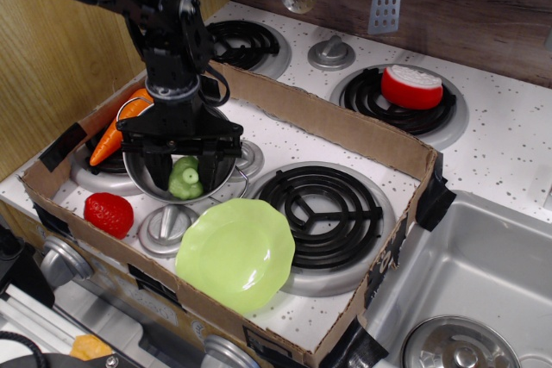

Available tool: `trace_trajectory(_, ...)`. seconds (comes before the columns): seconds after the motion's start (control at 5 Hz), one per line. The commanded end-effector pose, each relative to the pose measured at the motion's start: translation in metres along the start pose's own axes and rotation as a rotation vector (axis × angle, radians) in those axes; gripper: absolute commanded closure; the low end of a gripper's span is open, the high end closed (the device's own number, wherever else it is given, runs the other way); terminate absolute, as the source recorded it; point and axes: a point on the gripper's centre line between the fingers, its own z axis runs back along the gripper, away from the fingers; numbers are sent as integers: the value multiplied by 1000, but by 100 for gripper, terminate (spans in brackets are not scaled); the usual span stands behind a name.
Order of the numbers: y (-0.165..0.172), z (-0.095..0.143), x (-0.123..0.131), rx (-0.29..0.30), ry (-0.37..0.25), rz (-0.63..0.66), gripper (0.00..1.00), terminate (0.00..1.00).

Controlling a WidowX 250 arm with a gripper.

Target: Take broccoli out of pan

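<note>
The pale-green lumpy broccoli point(185, 178) lies inside the shiny steel pan point(138, 174) on the front-left burner. My black gripper point(184, 170) reaches down into the pan, its two fingers point(210, 165) standing on either side of the broccoli. The fingers look close to it, but I cannot tell whether they press on it. The arm hides the far part of the pan.
A lime-green plate point(235, 253) lies in front of the pan. A red strawberry point(109, 214) sits front left, an orange carrot point(116, 131) left of the pan. A cardboard wall point(345, 131) rings the front burners. A red-and-white item point(411, 86) sits on the back right burner.
</note>
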Motion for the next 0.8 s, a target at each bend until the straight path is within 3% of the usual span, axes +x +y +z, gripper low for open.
trace_trajectory(0.0, 2, 43, 20, 29, -96, -17, 100, 0)
trace_trajectory(0.6, -24, 119, 54, 99, -169, -70, 100, 0)
